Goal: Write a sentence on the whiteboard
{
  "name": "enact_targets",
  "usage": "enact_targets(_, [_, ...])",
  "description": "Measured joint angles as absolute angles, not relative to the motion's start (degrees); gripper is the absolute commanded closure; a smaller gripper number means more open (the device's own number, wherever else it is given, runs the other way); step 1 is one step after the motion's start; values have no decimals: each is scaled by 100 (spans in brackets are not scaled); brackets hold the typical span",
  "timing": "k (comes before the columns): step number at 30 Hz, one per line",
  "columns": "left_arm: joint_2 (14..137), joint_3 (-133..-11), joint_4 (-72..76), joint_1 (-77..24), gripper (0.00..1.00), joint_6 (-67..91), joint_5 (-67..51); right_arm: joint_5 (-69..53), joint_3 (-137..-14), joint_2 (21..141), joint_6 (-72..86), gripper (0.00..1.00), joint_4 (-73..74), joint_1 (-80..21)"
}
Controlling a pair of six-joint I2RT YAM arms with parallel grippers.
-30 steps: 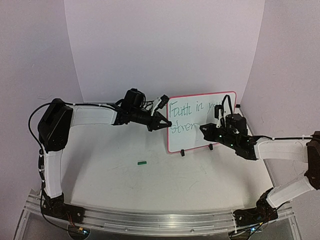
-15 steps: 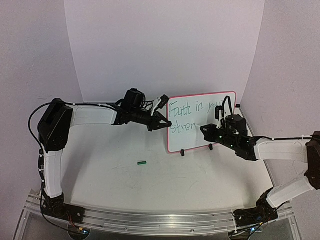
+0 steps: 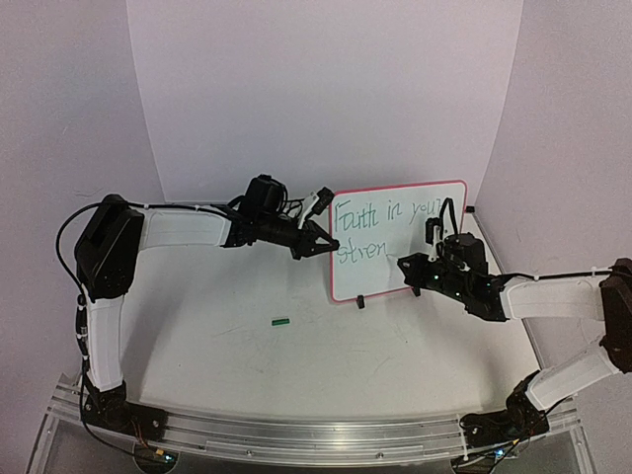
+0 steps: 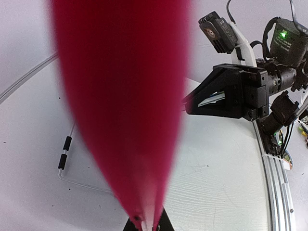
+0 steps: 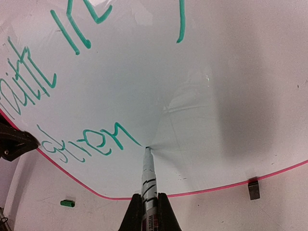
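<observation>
The whiteboard (image 3: pixel 367 283) stands upright on the table, red-pink rimmed. The sentence (image 3: pixel 380 212) in green reads "Faith in you" above "stren". My left gripper (image 3: pixel 331 244) is shut on the board's left rim, which fills the left wrist view as a red blur (image 4: pixel 120 96) running down into the jaws (image 4: pixel 147 224). My right gripper (image 3: pixel 403 262) is shut on a white marker (image 5: pixel 148 180). The marker's tip touches the board just right of "stren" (image 5: pixel 91 139). The right gripper (image 4: pixel 190 102) also shows in the left wrist view.
A small green marker cap (image 3: pixel 281 320) lies on the table left of the board, also seen as the cap (image 5: pixel 67 203) in the right wrist view. A black foot (image 5: pixel 253 189) props the board's lower edge. A curved white backdrop surrounds the table; an aluminium rail (image 3: pixel 296 434) runs along the front.
My right gripper has slid right and slightly down along the board with the marker, uncovering more of the top line. The left arm and board have stayed put.
</observation>
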State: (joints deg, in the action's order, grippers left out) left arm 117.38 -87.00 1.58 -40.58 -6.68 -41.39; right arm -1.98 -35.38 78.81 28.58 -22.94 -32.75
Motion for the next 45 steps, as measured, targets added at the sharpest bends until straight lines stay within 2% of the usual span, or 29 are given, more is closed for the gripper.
enact_targets(12, [11738,-8700,160,-4058,100,-670,-4139,-461,-3527,7455,2721,100,-2150,-3202])
enact_targets(21, [11738,-8700,158,-4058,100,-670,-4141,-1606,-3446,7197,2400,100,-2131,-2498])
enact_targets(29, [11738,-8700,158,-4058,100,-670,-4142,-2407,-3446,7512,2362,100,-2278,-2193])
enact_targets(45, [11738,-8700,158,-4058,100,-676,-4143,-2525,-3457,7702,2526,100,-2621,-1959])
